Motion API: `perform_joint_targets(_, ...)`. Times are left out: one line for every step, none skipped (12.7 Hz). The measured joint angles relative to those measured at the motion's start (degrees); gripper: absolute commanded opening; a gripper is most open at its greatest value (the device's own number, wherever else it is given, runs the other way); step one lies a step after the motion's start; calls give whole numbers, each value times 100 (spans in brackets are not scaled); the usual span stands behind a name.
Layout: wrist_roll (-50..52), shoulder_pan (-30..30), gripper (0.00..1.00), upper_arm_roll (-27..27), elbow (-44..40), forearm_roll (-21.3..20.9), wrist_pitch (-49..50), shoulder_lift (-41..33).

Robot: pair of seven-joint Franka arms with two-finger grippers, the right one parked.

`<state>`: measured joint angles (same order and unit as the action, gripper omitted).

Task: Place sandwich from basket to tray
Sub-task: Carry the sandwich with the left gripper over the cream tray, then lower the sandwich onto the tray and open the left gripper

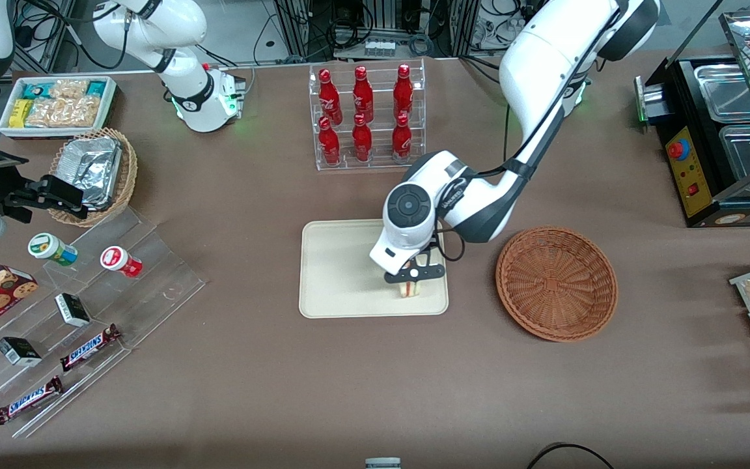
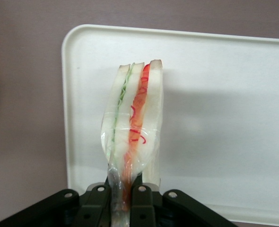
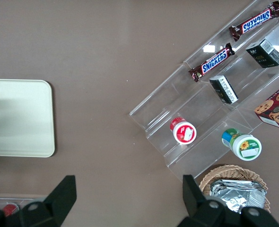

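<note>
**One sandwich pinched over the tray**

One tray (image 1: 336,273) lies flat at the middle of the table, its long side running across the front view, and the basket (image 1: 556,282) sits just beside it toward the working arm's end, with nothing in it. The gripper (image 1: 414,274) hangs over the tray's corner nearest the basket and the front camera, its fingers (image 2: 142,198) drawn in tight on the wrapped sandwich (image 2: 134,120). The wedge stands on edge with its long axis pointing straight away from the fingers, out over the tray. Its cut face shows a green layer, a white one and an orange-red one between pale bread. Whether it touches the tray cannot be told.

Toward the parked arm's end, two bars reading SNICKERS (image 1: 88,347) lie on a clear stepped stand (image 1: 153,260).
</note>
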<state>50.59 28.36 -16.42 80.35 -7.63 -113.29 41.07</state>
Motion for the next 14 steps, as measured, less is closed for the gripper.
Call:
perform_joint_targets(33, 77, 0, 1, -135, -30, 0, 115)
perform_joint_targets(79, 156, 0, 5, -237, -106, 0, 235)
perform_joint_targets(123, 213, 0, 6, -302, -161, -8, 337)
perform_joint_targets(130, 239, 0, 7, -339, -181, -42, 410)
perform_joint_targets(130, 250, 0, 9, -358, -190, -65, 456)
perform_joint_targets(130, 268, 0, 10, -370, -198, -66, 483)
perform_joint_targets(130, 296, 0, 11, -373, -253, -66, 506)
perform_joint_targets(138, 321, 0, 11, -374, -357, -66, 534)
perform_joint_targets(150, 347, 0, 11, -379, -433, -66, 570)
perform_joint_targets(162, 368, 7, 11, -400, -463, -66, 597)
perform_joint_targets(165, 379, 44, 11, -418, -468, -66, 605)
perform_joint_targets(166, 380, 88, 11, -421, -470, -66, 605)
perform_joint_targets(169, 380, 99, 12, -424, -470, -66, 605)
perform_joint_targets(175, 380, 99, 15, -430, -470, -66, 606)
